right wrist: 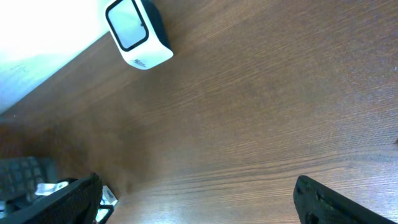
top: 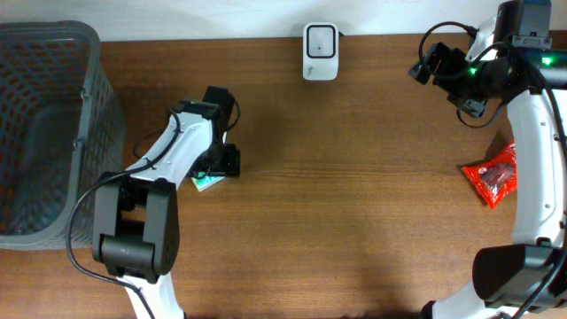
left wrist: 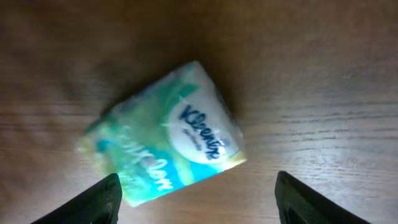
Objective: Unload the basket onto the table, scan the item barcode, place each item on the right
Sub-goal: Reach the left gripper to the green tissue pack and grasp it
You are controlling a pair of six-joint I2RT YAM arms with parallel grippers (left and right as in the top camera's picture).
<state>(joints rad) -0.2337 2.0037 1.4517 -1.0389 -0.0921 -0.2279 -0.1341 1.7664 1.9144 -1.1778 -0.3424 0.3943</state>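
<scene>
Where the brown wooden counter [top: 354, 204] meets its back edge, a white box scanner w/ a dark window [top: 320, 50] sits at ctr. A grey plastic mesh basket [top: 93, 80] takes the far L side, and a red crinkly packet [top: 493, 175] lies near the R edge, beside the R arm. Btwn the L arm and that packet runs a wide stretch of bare wood, front to back.

The task's item, a green-and-white Kleenex tissue pack [left wrist: 168, 134], lies flat on the counter L of ctr, skewed, label up. From overhead only a corner of it shows under the L wrist.

L jaws stand wide apart, holding nothing. The pack sits just ahead of the fingertips [left wrist: 102, 199], its lower corner near one finger and well apart from the other. R jaws, up near the back R corner, gape fully w/ nothing btwn them.
</scene>
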